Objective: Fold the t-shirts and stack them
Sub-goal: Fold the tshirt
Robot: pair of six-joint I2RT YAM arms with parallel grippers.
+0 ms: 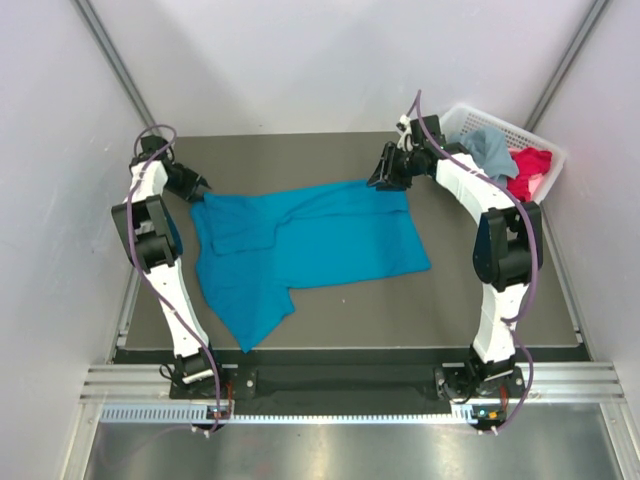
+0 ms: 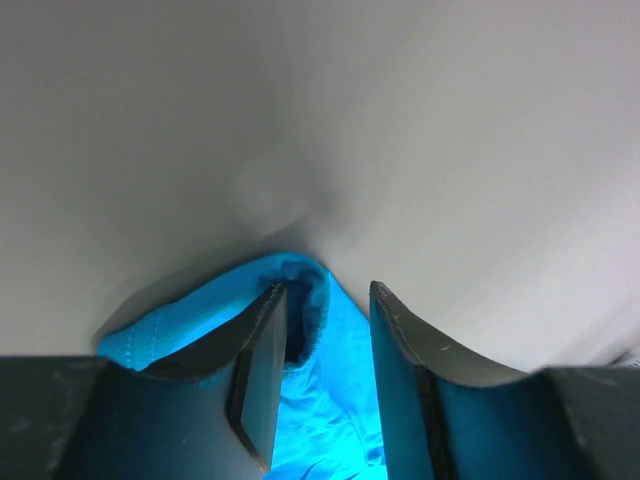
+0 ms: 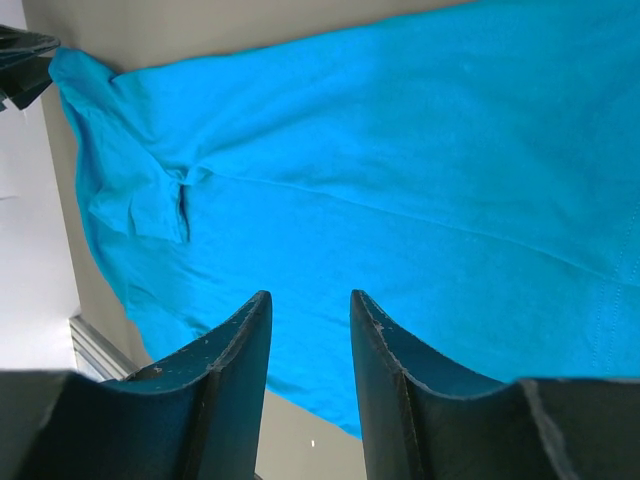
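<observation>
Teal t-shirt [image 1: 310, 240] lies spread on the dark desk [image 1: 450, 310], mostly flat. One part trails toward the near-left and its long side runs L to R across the middle.

L tool [image 1: 197, 186] sits at the shirt's far-left corner. In the L wrist view its fingers [image 2: 262, 350] stand partway apart w/ a bunched fold of teal cloth rising between them. Can't tell whether the cloth is actually clamped or just sits in the gap. From the R wrist view that corner looks drawn to a point at the L tool [image 3: 20, 60].

R tool [image 1: 385, 178] is at the shirt's far-right edge. Its fingers [image 3: 240, 340] are spread, and only flat teal cloth shows through the gap beyond them, nothing pinched. Can't tell if the tips touch the fabric.

White lattice basket [image 1: 470, 112] stands at the far-right corner of the desk, just beside the R arm. It holds the grey-blue t-shirt [image 1: 490, 150] and the red-pink t-shirt [image 1: 528, 170], both crumpled, w/ the red-pink one toward the R side.
</observation>
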